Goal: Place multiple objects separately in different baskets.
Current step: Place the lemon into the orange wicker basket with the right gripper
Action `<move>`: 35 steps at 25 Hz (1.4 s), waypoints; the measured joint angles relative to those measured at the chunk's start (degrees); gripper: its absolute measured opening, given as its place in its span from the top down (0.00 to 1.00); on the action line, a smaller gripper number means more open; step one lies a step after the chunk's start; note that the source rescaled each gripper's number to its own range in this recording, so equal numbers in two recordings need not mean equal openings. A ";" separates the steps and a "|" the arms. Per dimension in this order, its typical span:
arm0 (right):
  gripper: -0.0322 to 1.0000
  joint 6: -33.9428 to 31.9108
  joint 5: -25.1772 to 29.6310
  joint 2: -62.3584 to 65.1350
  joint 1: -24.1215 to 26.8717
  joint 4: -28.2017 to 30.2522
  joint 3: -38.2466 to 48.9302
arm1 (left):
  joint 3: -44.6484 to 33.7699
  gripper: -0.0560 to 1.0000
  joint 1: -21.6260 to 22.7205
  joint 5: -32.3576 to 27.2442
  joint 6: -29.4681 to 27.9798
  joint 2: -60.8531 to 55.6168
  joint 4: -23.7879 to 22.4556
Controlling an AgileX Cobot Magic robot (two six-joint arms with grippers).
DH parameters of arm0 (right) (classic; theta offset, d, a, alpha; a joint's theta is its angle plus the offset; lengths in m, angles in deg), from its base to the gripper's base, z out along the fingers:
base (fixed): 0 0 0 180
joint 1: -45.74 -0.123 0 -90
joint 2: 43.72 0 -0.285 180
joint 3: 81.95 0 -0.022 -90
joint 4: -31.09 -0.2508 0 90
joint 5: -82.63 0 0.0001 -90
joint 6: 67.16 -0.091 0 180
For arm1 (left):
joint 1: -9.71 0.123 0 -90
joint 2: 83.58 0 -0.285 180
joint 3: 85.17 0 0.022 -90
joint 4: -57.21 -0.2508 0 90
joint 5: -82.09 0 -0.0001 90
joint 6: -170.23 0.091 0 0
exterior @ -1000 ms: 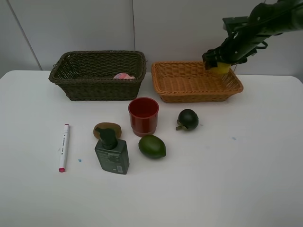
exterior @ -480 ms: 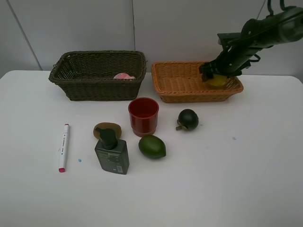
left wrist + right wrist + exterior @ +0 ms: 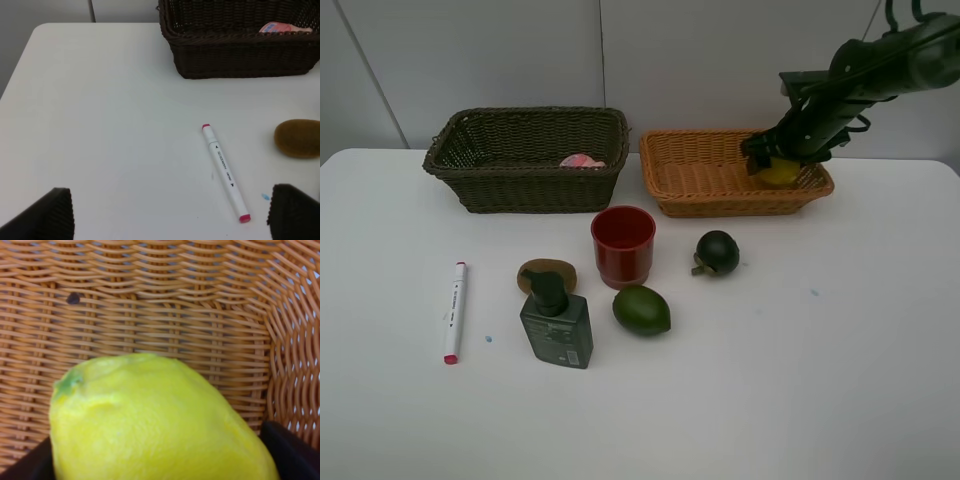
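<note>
Looking from high: my right pincer (image 3: 777,158) is clamped on the yellow lemon (image 3: 781,173) inside the tan basket (image 3: 720,195), far right.
Left wrist: my left pincer (image 3: 172,215) stands wide apart, near the white marker (image 3: 225,172).
Right wrist: yellow lemon sits between my fingers (image 3: 295,450).

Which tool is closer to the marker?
Left. The left tool hovers open just short of the marker. The right tool is far across the table in the tan basket, holding the lemon.
</note>
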 joint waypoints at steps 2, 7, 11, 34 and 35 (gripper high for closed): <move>0.24 0.00 0.24 0.00 0.00 0.00 0.00 | 0.00 0.00 0.00 0.00 0.00 0.00 0.00; 0.03 -0.07 0.19 0.00 0.00 0.00 0.00 | 0.00 0.00 0.00 0.00 0.00 0.00 0.00; 0.00 -0.07 0.84 0.00 0.00 0.00 0.00 | 0.00 0.00 0.00 0.00 0.00 0.00 0.00; 0.00 -0.07 3.49 4.93 -0.18 0.00 0.00 | 0.00 0.00 0.00 0.00 0.00 0.00 0.00; 0.00 -0.07 4.56 6.19 -0.35 0.00 0.00 | 0.00 0.00 0.00 0.00 0.00 0.00 0.00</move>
